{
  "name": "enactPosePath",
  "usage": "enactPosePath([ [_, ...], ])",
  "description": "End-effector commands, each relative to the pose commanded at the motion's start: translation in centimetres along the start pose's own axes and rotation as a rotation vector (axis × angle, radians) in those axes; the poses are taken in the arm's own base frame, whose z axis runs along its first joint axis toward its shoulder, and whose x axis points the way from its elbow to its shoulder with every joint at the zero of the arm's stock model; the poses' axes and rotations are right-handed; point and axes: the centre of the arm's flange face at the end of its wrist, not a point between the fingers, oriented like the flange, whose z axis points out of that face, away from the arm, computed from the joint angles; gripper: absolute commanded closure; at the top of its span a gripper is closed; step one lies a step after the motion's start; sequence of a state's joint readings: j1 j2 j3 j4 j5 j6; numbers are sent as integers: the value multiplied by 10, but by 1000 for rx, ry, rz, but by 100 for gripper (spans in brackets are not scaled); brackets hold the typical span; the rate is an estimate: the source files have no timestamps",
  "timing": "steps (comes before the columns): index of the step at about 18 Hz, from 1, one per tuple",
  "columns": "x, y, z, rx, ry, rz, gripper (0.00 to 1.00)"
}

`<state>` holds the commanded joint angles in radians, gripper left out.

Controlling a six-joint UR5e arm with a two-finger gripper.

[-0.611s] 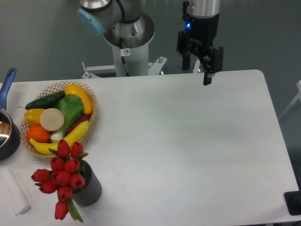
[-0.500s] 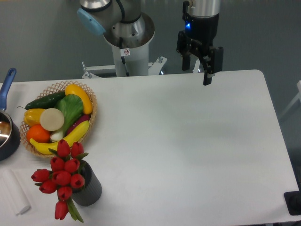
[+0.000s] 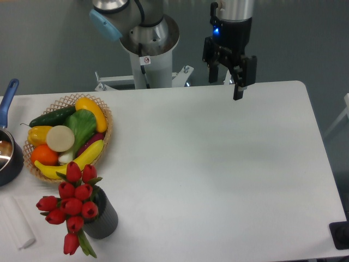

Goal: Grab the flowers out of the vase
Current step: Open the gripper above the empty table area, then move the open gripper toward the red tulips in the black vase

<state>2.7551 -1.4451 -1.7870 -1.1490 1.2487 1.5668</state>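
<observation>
The flowers (image 3: pixel 72 206), a bunch of red tulip buds with green stems, stand in the vase (image 3: pixel 104 221), a small dark grey ribbed cup near the table's front left edge. The buds lean out to the left over the vase's mouth. My gripper (image 3: pixel 226 83) hangs far away above the table's back edge, right of centre, pointing down. Its two dark fingers (image 3: pixel 238 87) stand apart, open, with nothing between them.
A wicker basket (image 3: pixel 103 117) of colourful fruit and vegetables sits just behind the vase. A dark pot with a blue handle (image 3: pixel 7 95) is at the left edge, and a white block (image 3: pixel 16 226) lies at the front left. The robot's base (image 3: pixel 147 49) is behind the table.
The gripper has barely moved. The flowers, vase and basket have not moved.
</observation>
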Motion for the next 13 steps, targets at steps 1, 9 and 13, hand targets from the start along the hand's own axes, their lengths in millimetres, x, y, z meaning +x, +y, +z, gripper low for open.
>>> enactPosePath([
  [1, 3, 0, 4, 2, 8, -53, 0],
  [9, 32, -35, 47, 147, 119, -190, 0],
  [13, 29, -54, 66, 336, 193, -254, 0],
])
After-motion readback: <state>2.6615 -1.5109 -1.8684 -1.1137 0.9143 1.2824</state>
